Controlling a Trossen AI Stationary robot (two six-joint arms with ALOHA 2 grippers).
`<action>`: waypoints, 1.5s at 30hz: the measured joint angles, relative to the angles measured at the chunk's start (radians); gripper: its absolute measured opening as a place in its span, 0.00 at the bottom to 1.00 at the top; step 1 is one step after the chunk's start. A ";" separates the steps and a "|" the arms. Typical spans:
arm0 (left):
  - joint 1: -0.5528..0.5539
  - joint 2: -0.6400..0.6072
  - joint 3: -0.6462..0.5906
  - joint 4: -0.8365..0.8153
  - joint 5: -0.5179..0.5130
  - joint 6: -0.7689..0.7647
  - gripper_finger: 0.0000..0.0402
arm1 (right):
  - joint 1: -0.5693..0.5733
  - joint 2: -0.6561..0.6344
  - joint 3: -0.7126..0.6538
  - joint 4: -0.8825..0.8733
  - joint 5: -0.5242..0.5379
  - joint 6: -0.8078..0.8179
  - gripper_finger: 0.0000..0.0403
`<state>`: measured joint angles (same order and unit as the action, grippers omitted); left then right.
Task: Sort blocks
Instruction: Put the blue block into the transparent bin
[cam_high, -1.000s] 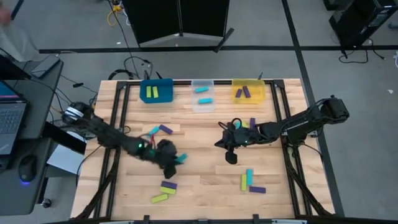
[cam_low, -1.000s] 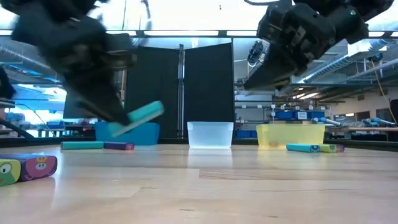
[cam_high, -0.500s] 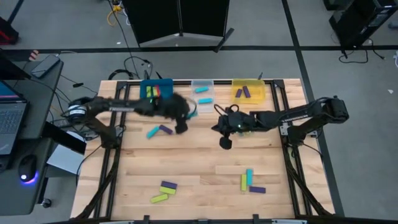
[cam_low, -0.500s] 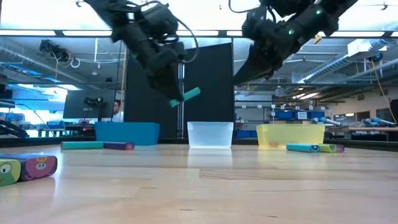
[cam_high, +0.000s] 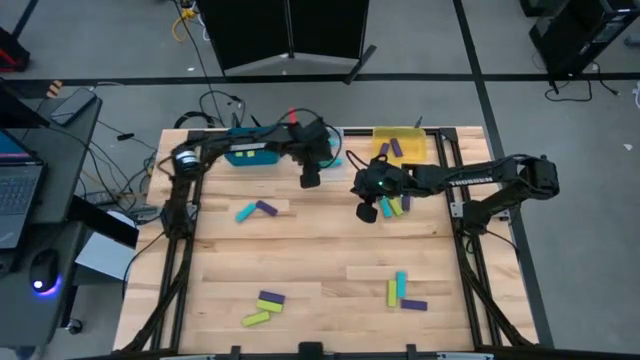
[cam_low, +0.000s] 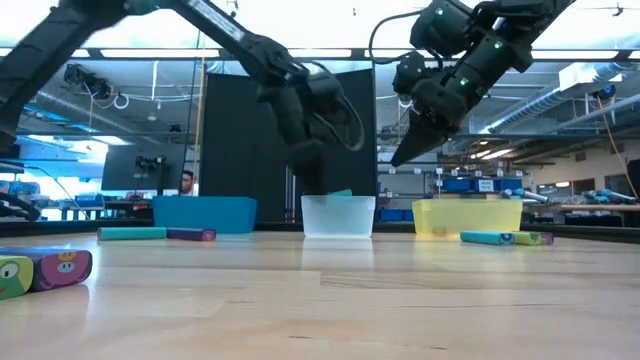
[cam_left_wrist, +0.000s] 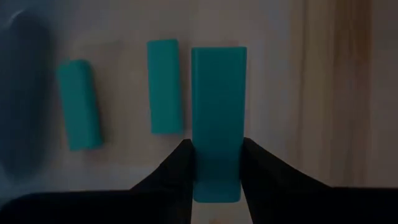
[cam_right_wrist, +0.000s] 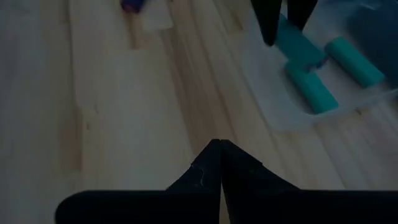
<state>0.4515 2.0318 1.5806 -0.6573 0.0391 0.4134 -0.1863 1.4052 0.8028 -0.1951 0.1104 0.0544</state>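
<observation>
My left gripper (cam_high: 311, 178) reaches over the clear bin (cam_high: 327, 168) at the far edge and is shut on a cyan block (cam_left_wrist: 217, 112). Two more cyan blocks (cam_left_wrist: 79, 112) (cam_left_wrist: 165, 87) lie on the bin's floor. In the low view this gripper (cam_low: 312, 185) hangs just above the bin's rim (cam_low: 338, 201). My right gripper (cam_high: 368, 210) is shut and empty, raised over the table (cam_low: 410, 152) next to a cyan, lime and purple cluster (cam_high: 392, 206). Other blocks lie on the wood at left (cam_high: 255, 210), near left (cam_high: 264, 308) and near right (cam_high: 402, 292). My left gripper pinches the cyan block by its two long sides at the end nearest the wrist (cam_left_wrist: 216, 177). The block lies across the fingers, its free end (cam_left_wrist: 217, 59) out over the clear bin. The fingers come from above, and the right wrist view shows the block (cam_right_wrist: 297, 38) slanting below them.
The blue bin (cam_high: 252, 155) lies partly under my left arm. The yellow bin (cam_high: 400, 145) holds purple blocks. Black frame rails run along the table's left and right sides. A broad stretch of bare wood spans the middle of the table (cam_high: 320, 250).
My left gripper has swung from the table's near-left middle toward the far edge, carrying the cyan block raised, and has come down over the clear bin. My right gripper has drifted toward the far edge, staying shut.
</observation>
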 joint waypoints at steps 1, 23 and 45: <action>0.000 0.026 0.026 -0.012 0.000 0.015 0.27 | -0.005 0.000 0.000 -0.004 0.000 -0.006 0.03; 0.001 0.144 0.154 -0.077 -0.008 0.058 0.32 | -0.055 0.000 0.000 -0.030 -0.011 -0.061 0.06; -0.003 0.144 0.153 -0.079 -0.031 0.051 0.47 | -0.055 0.000 0.000 -0.031 -0.011 -0.066 0.06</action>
<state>0.4488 2.1754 1.7340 -0.7367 0.0084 0.4644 -0.2409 1.4052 0.8028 -0.2265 0.0998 -0.0118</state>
